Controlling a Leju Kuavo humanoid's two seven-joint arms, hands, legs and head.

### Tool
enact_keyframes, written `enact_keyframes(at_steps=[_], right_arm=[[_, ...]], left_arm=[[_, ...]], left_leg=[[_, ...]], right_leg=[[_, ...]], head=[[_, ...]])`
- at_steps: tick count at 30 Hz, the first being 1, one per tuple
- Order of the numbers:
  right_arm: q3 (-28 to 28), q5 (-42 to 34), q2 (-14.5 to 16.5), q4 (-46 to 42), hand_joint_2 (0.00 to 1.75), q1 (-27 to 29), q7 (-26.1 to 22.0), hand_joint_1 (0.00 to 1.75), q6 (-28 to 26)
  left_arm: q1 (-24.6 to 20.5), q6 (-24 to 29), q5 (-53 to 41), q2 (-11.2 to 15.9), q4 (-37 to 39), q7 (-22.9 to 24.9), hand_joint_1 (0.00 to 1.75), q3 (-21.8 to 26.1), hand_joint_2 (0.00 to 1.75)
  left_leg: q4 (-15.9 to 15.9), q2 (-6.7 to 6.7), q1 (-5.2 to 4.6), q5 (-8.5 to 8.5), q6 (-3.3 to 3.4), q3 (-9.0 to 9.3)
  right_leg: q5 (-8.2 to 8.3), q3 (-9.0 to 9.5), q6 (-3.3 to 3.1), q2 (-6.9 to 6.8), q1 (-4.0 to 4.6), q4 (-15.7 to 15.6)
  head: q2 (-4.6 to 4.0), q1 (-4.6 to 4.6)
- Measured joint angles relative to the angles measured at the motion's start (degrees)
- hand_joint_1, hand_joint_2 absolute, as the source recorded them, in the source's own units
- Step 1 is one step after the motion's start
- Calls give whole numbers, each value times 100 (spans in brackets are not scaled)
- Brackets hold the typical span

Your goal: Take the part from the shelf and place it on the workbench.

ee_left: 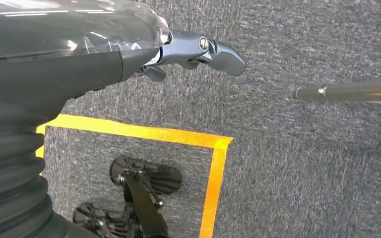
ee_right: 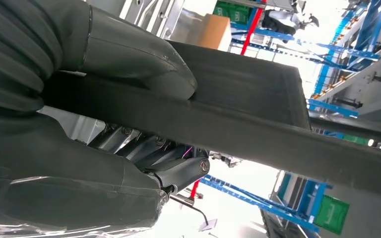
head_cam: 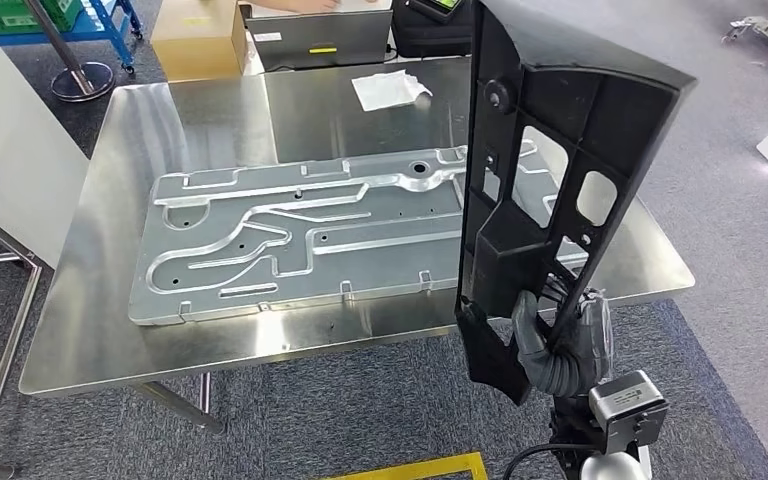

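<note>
Transport stage of the task — the large black moulded plastic part, a ribbed panel with several cut-out windows, is already off the shelf and stands nearly upright in the right hand, at about 3 o'clock of the head view. The hand grips the panel by its lower end; in the right wrist view the thick grey thumb presses on one face of the panel's edge while the darker fingers close on the other. The panel overlaps the right-hand edge of the stainless-steel workbench but appears to be held above it, not resting on it.

A flat stamped sheet-metal plate with raised channels lies across the middle of the workbench; a crumpled white cloth or paper lies towards 12 o'clock.

The left hand hangs beside the body over grey carpet and yellow floor tape; it holds nothing, its fingers loosely extended.

Judged next move — lowering and tilting the panel onto the bench, with care to keep it off the metal plate or to lay it flat without slipping from a one-ended grip.

Containers: a brown cardboard box stands at 11 o'clock beyond the bench, closed, its contents hidden; green crates on a blue rack at 10 o'clock, contents not discernible.
</note>
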Motion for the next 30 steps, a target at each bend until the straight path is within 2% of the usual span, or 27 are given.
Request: enact_keyframes(at_steps=[1, 2, 3, 4, 5, 6, 9, 15, 22, 27, 30], right_arm=[[-8, 1, 0, 0, 175, 9, 2, 175, 2], [-16, 6, 0, -1, 175, 15, 3, 175, 8], [-22, 17, 0, -1, 175, 18, 6, 175, 22], [-28, 35, 1, 2, 175, 18, 13, 175, 42], [-32, 57, 8, 0, 175, 12, 22, 175, 69], [-35, 78, 17, 0, 175, 12, 45, 175, 99], [-38, 194, 58, 2, 175, 0, 146, 175, 145], [-42, 381, 122, 2, 175, -82, 225, 175, 210], [-43, 407, 166, 4, 175, -128, 244, 175, 221], [-47, 422, 184, 31, 175, -202, 247, 175, 220], [-62, 702, 188, 66, 175, -422, 333, 175, 105]], left_arm=[[0, 2, -1, -5, 0, 3, 0, 0, 175], [2, 5, -1, -14, 0, 8, 0, 1, 175], [5, 12, -1, -25, -2, 16, 0, 3, 175], [12, 22, -2, -32, -5, 31, 0, 12, 175], [14, 35, -4, -36, -13, 45, 0, 27, 175], [15, 48, -8, -39, -26, 61, 0, 45, 175], [19, 82, -37, -50, -73, 115, 0, 90, 175], [29, 99, -110, -101, -210, 214, 0, 140, 175], [32, 122, -129, -165, -316, 270, 0, 234, 175], [37, 133, -136, -197, -366, 303, 0, 279, 175], [40, 133, -214, -215, -403, 377, 0, 339, 175]], left_leg=[[1, 1, 5, -55, -8, 66], [2, 1, 13, -111, -20, 142], [6, 1, 22, -171, -37, 222], [20, -3, 3, -232, -64, 281], [50, -10, -8, -288, -65, 311], [76, -14, -33, -330, -77, 317], [77, -4, -62, -365, -95, 308], [5, 4, -37, -382, -134, 370], [-8, 5, -21, -389, -190, 376], [-6, 5, -23, -388, -195, 377], [-2, 9, -25, -388, -195, 375]], right_leg=[[156, -131, 23, -6, -29, 31], [421, -152, 42, -16, -53, -156], [757, -87, 58, -32, -75, -521], [1008, -4, 80, -49, -92, -874], [1157, 68, 86, -55, -108, -1159], [1218, 101, 67, -56, -118, -1331], [1171, 92, -5, -26, -109, -1388], [1121, 121, -75, -16, -79, -1387], [1114, 129, -86, -16, -61, -1386], [1115, 137, -86, -17, -61, -1388], [1120, 141, -84, -14, -63, -1389]], head=[[0, 0], [0, 0], [0, 0], [-1, 1], [0, 0], [0, -1], [2, -7], [0, -7], [-1, -7], [-1, -7], [-1, -7]])
